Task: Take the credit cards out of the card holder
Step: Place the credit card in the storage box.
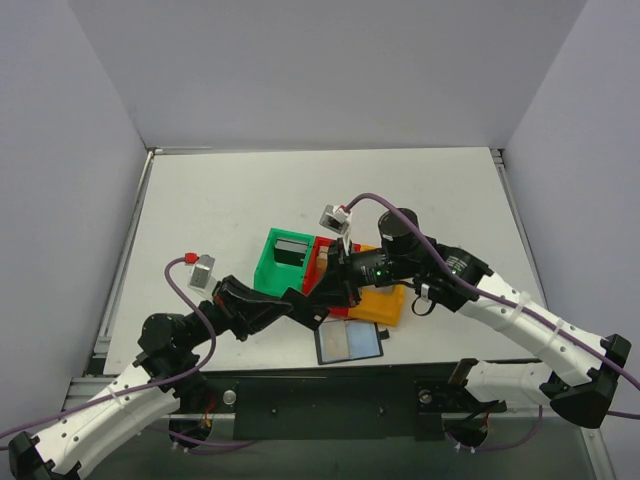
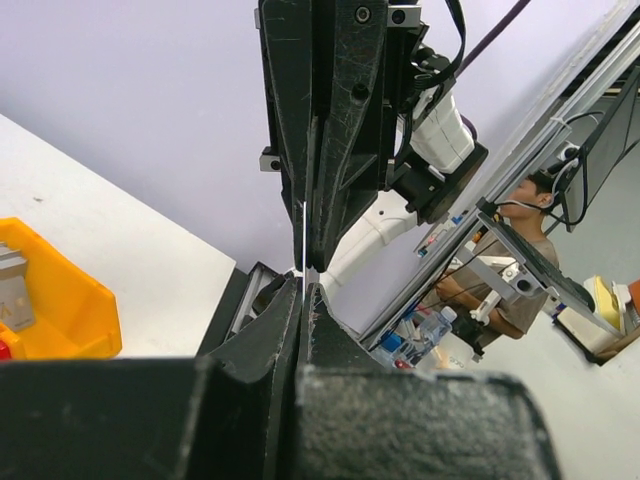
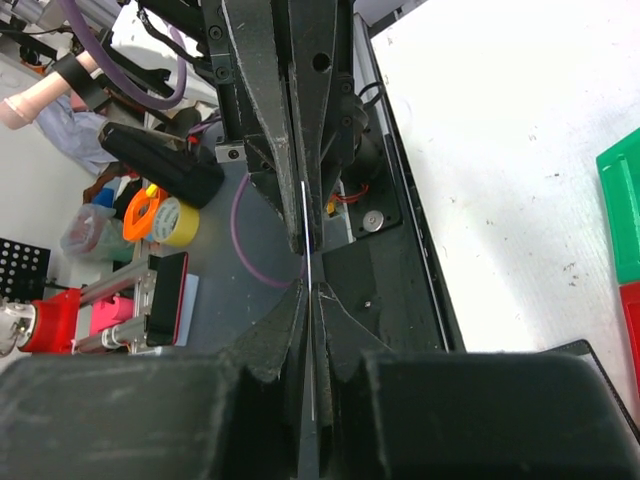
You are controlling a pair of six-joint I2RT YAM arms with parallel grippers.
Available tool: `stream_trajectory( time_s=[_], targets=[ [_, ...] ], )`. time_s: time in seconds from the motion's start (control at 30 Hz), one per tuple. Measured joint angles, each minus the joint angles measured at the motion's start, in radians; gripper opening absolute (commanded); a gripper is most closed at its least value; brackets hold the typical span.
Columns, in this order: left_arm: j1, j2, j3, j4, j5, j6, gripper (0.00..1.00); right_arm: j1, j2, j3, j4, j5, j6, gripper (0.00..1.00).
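Three boxes stand mid-table: green box, red box, orange box. A dark credit card stands in the green box. The black-bordered pale blue card holder lies flat on the table in front of the boxes. My left gripper and right gripper meet tip to tip over the red box. Both pinch one thin card, seen edge-on in the left wrist view and the right wrist view. The left gripper and the right gripper are both shut on it.
The orange box shows in the left wrist view with a grey card in it. The green box's corner shows in the right wrist view. The table's front rail runs just below the flat card holder.
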Motion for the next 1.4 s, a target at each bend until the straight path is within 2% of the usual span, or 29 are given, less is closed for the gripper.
stream_trajectory(
  time_s=[0.03, 0.1, 0.17, 0.33, 0.53, 0.67, 0.8, 0.93, 1.17, 1.4],
  targets=[
    [0.000, 0.000, 0.000, -0.003, -0.005, 0.000, 0.27, -0.003, 0.000, 0.000, 0.000, -0.002, 0.000, 0.00],
    [-0.001, -0.002, 0.000, -0.016, -0.014, 0.006, 0.61, -0.005, 0.000, 0.000, -0.003, 0.000, -0.005, 0.00],
    [-0.001, -0.017, 0.002, -0.059, -0.027, 0.013, 0.79, -0.014, 0.000, 0.008, -0.033, 0.008, -0.028, 0.00],
    [-0.001, -0.100, 0.056, -0.294, -0.120, 0.048, 0.82, -0.088, 0.027, 0.079, -0.124, 0.018, -0.103, 0.00],
    [-0.001, -0.299, 0.108, -0.596, -0.340, 0.080, 0.85, -0.197, 0.137, 0.179, -0.186, 0.011, -0.164, 0.00],
    [-0.001, -0.392, 0.111, -0.745, -0.490, 0.079, 0.85, -0.179, 0.260, 0.289, -0.255, 0.173, -0.217, 0.00],
    [-0.001, -0.392, 0.112, -0.852, -0.578, 0.078, 0.85, -0.152, 0.335, 0.297, -0.248, 0.311, -0.327, 0.00],
    [-0.001, -0.392, 0.112, -0.912, -0.627, 0.076, 0.85, -0.141, 0.373, 0.241, -0.204, 0.367, -0.439, 0.00],
    [-0.001, -0.392, 0.113, -0.953, -0.666, 0.076, 0.84, -0.168, 0.510, 0.255, -0.170, 0.237, -0.650, 0.00],
    [-0.001, -0.392, 0.140, -0.993, -0.689, 0.082, 0.84, -0.164, 0.660, 0.372, -0.143, 0.176, -0.790, 0.00]
  ],
)
